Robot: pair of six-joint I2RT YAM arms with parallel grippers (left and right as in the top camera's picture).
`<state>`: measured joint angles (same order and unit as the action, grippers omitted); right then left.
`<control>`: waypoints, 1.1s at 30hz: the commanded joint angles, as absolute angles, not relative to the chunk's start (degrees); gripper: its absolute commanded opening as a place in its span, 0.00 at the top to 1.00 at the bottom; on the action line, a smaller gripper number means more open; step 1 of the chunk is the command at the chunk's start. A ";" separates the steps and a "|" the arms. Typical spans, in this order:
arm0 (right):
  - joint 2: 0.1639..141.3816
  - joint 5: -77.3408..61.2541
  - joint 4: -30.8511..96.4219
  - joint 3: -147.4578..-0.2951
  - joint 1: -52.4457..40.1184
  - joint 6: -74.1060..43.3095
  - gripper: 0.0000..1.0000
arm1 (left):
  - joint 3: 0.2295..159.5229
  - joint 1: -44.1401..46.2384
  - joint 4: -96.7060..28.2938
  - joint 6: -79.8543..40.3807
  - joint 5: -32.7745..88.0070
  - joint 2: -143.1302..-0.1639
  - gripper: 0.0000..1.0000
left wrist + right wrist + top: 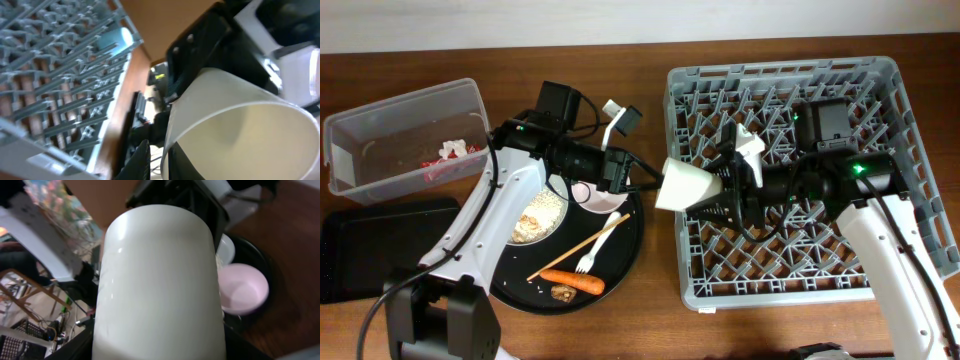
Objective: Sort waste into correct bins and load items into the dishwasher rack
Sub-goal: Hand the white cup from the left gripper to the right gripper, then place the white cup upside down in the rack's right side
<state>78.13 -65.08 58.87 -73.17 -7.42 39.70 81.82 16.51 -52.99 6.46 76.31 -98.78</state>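
Surface (655, 322): brown wood; you see everything below resting on it or held over it.
Rack (780, 272): on your right, the largest thing in view. The right arm reaches over its lattice floor.
Round tray (620, 255): black, just left of the rack and apart from it. It carries the plate, bowl, fork, carrot and bits.
Tub (390, 150): clear, at your far left, with the wrapper inside.
Flat tray (370, 250): black, just in front of the tub at the left edge.
Plate (563, 197): white, on the round tray's left half and partly under the left arm. You see pale scraps (535, 220) heaped on it.
Right tool (715, 190): clamped on the cup, over the rack's left edge.
Left tool (620, 170): over the round tray beside the bowl, pointing at the cup's mouth. Its fingers are nearly together.
Cup (682, 185): white, held on its side off the surface, mouth facing left. It hangs across the rack's left rim, between the two tools.
Bowl (603, 197): small and pink, upright on the round tray, just under the left tool.
Fork (595, 245): white, lying slantwise on the round tray near the plate.
Carrot (572, 281): orange, lying at the round tray's near edge.
Wrapper (450, 158): red and white, crumpled against the tub's right end.
Bits (563, 292): brown, just beside the carrot.
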 commanded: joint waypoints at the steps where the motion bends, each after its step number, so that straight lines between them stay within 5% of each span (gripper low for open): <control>1: 78.26 -52.86 58.22 -73.71 -8.12 29.76 0.44 | 82.76 16.16 -55.66 6.44 55.00 -97.73 0.88; 5: 78.26 -33.36 60.42 -76.99 -4.69 14.04 0.46 | 82.76 13.26 -58.94 2.15 41.17 -97.69 0.91; 13: 78.59 -16.95 68.38 -84.07 13.37 8.67 0.46 | 82.76 5.19 -63.11 2.17 35.09 -97.69 0.95; 22: 91.00 -14.28 67.11 -84.07 30.17 3.90 0.53 | 82.76 4.82 -63.16 2.17 32.49 -97.67 0.96; 33: 98.70 -10.20 63.18 -84.07 33.50 -0.12 0.54 | 82.76 4.82 -63.11 2.17 31.62 -97.69 0.96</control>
<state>97.89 -11.77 63.44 -83.15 33.26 1.23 82.08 4.99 -63.05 2.35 32.08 -98.78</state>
